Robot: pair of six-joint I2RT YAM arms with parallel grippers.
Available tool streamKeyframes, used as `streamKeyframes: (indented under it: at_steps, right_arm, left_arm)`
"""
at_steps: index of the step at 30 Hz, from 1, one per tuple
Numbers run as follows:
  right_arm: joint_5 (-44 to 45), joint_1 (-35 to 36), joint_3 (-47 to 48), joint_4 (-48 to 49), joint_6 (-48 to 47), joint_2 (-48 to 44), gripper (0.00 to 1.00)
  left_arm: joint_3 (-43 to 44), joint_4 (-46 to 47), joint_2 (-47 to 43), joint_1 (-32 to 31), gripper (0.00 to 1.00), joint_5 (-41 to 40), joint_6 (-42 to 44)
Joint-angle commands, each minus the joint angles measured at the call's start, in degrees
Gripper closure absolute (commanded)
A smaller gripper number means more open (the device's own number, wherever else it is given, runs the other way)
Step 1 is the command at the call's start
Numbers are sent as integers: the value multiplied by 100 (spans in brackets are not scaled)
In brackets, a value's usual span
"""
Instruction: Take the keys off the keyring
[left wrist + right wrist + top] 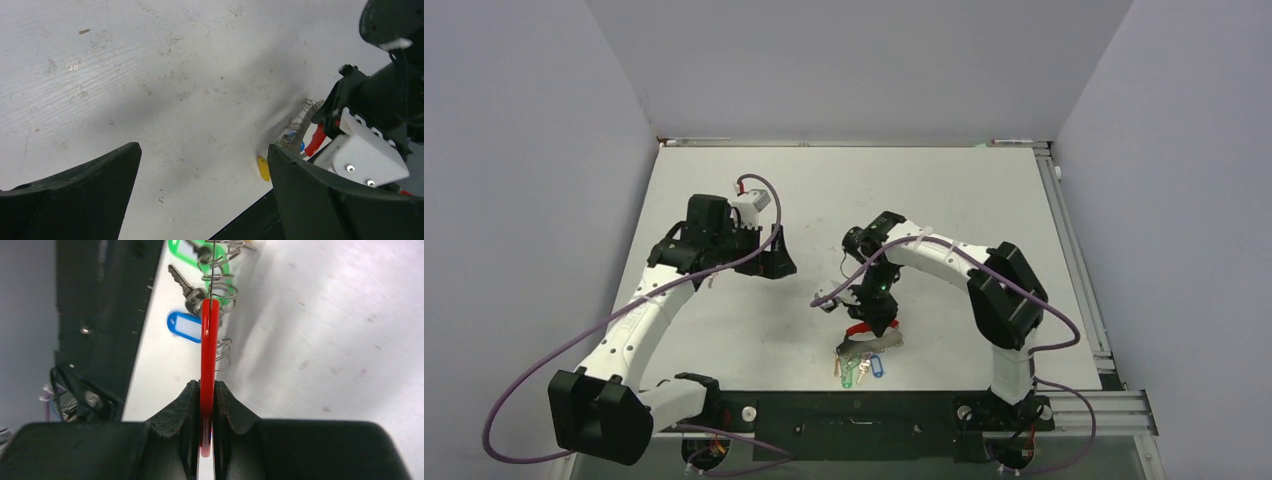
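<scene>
My right gripper is shut on the red band of the keyring, near the table's front edge. In the right wrist view the red band stands edge-on between my pads, the gripper closed on it. Keys hang on small wire rings beyond it, with a blue tag and a green tag. In the top view the keys lie in front of the ring. My left gripper is open and empty, to the left of the ring. Its wrist view shows a yellow tag and the red band.
The white table has a black strip along its front edge, just in front of the keys. White walls close in the back and both sides. The right arm's wrist fills the right of the left wrist view.
</scene>
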Motion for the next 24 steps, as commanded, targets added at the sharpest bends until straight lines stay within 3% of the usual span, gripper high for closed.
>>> streamKeyframes:
  at_steps: [1, 11, 24]
  right_arm:
    - [-53, -357, 716, -571, -884, 604, 95]
    - [73, -1018, 1884, -577, -1357, 1936, 88]
    - [6, -1626, 3002, -558, -1469, 2904, 80]
  left_arm:
    - [143, 132, 42, 99, 4, -151, 77]
    - [102, 226, 51, 840, 4, 241, -207]
    - [67, 275, 101, 1041, 4, 11, -246]
